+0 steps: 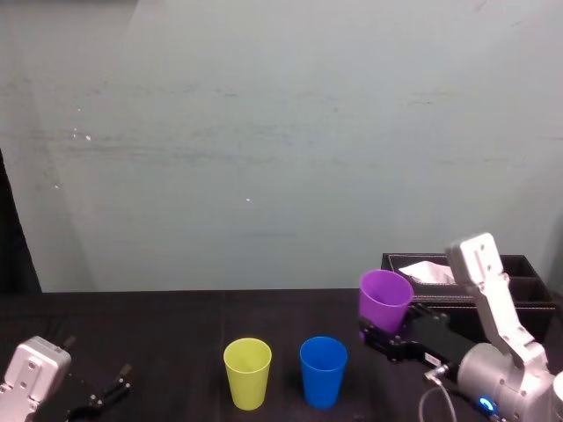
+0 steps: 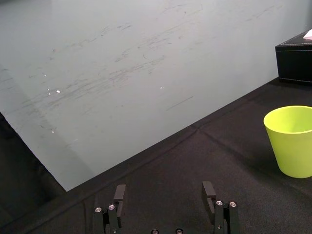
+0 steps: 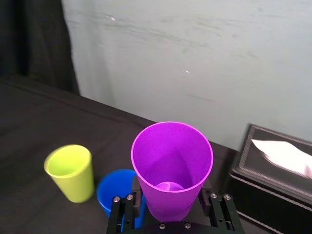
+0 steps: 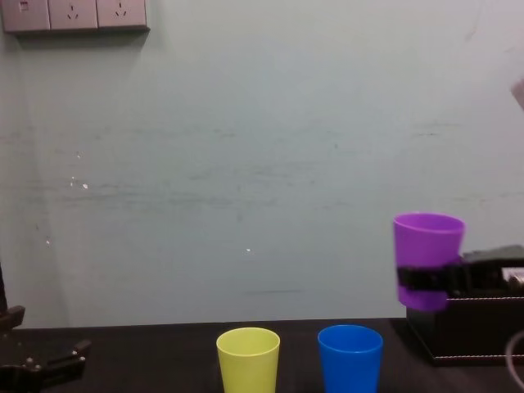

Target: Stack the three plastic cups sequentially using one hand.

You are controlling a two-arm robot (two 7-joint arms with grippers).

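My right gripper [image 1: 380, 337] is shut on the purple cup [image 1: 384, 300], holding it upright in the air, above and to the right of the blue cup [image 1: 323, 370]. From the chest view, the purple cup [image 4: 427, 260] hangs well above the blue cup [image 4: 350, 358] with black fingers [image 4: 422, 279] around its lower half. The yellow-green cup [image 1: 247, 372] stands left of the blue one on the black table. In the right wrist view the purple cup [image 3: 172, 168] fills the gap between the fingers [image 3: 127, 207]. My left gripper [image 1: 101, 396] rests open at the table's left front, its fingers [image 2: 119, 194] apart.
A black tissue box [image 1: 515, 272] with white tissue stands at the back right, close behind the right arm. A pale wall [image 1: 264, 132] rises behind the black table [image 1: 158, 334]. Free table lies between the left gripper and the yellow-green cup [image 2: 292, 141].
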